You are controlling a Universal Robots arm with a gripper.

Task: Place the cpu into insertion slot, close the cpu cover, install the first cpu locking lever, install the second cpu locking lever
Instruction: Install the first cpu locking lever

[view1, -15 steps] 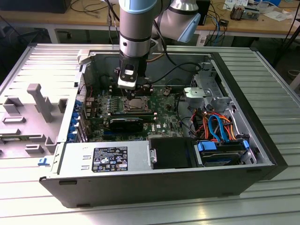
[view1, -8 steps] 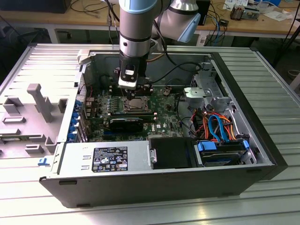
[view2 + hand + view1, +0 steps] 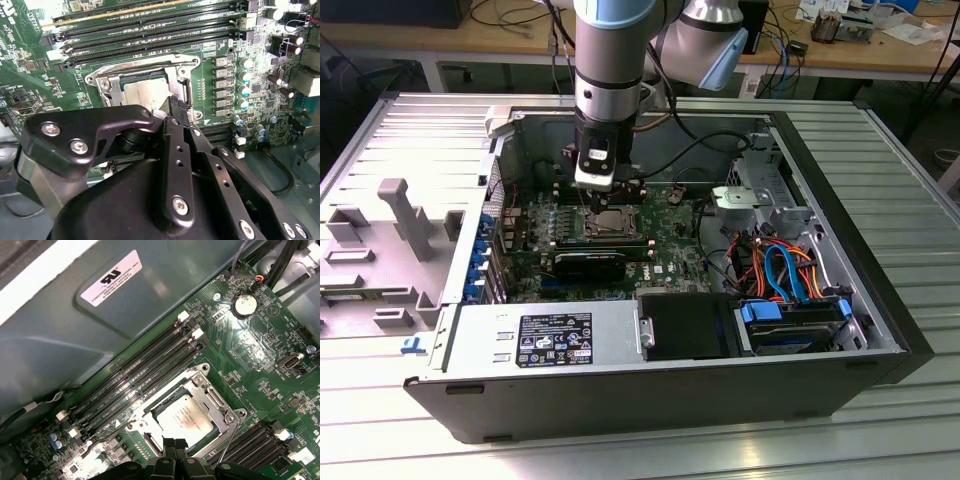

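The cpu (image 3: 185, 415) lies flat in the insertion slot (image 3: 136, 426) on the green motherboard, its silvery top showing in both wrist views (image 3: 145, 92). The cpu cover (image 3: 212, 399) lies down around it as a silver frame (image 3: 176, 74). A thin wire lever (image 3: 226, 439) slants up beside the socket; another wire (image 3: 100, 439) runs off the opposite corner. My gripper (image 3: 175, 444) hangs just above the socket's edge, fingers pressed together and shut, with nothing seen between them (image 3: 175, 106). In the exterior view the gripper (image 3: 605, 195) stands over the socket (image 3: 610, 222).
Long black memory slots (image 3: 145, 365) run along one side of the socket, more (image 3: 250, 440) on the other. The case's grey wall (image 3: 75, 340) rises close behind. A black fan shroud (image 3: 685, 325), a power supply (image 3: 545, 340) and cable bundles (image 3: 780, 265) fill the case's front.
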